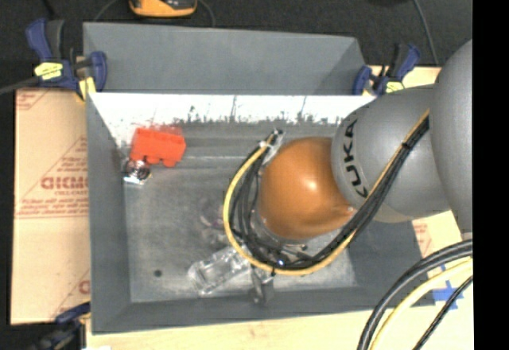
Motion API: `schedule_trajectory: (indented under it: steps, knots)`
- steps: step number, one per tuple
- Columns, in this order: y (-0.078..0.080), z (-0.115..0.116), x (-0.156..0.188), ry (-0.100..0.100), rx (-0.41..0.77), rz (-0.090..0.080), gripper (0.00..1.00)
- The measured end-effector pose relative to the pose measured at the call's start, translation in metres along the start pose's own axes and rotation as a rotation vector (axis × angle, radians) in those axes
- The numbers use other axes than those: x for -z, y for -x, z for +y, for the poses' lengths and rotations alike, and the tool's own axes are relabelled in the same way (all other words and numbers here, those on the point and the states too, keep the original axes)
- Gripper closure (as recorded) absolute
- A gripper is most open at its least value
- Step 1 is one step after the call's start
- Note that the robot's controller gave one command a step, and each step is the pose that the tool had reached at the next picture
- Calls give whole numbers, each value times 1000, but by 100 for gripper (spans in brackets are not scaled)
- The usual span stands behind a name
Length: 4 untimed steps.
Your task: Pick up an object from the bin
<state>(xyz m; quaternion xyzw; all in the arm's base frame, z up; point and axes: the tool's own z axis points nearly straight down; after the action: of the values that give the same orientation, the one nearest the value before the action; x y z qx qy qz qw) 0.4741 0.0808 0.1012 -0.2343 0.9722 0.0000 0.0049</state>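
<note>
My gripper (261,285) reaches down near the bin's front wall, mostly hidden under the arm's orange cover. Directly left of it, touching or nearly touching, lies a clear plastic piece (213,271) on the bin floor. Whether the gripper has hold of it I cannot tell. A red-orange block (157,145) rests far off in the back left corner, with a small shiny metal piece (136,173) just in front of it.
The arm and its cover hang over the right half of the bin, hiding the floor there. A faint clear scrap (210,221) lies mid-floor. A small dark speck (157,273) sits at the front left.
</note>
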Motion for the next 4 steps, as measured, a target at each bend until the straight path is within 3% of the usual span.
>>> schedule_trajectory:
  steps: [1,2,3,4]
  knots:
    - [9,-13,-1,2,-47,2,0]
    - [4,-18,-30,0,81,2,0]
    - [4,-11,-29,-3,-121,-4,0]
    - [4,-10,-29,-1,-126,-3,100]
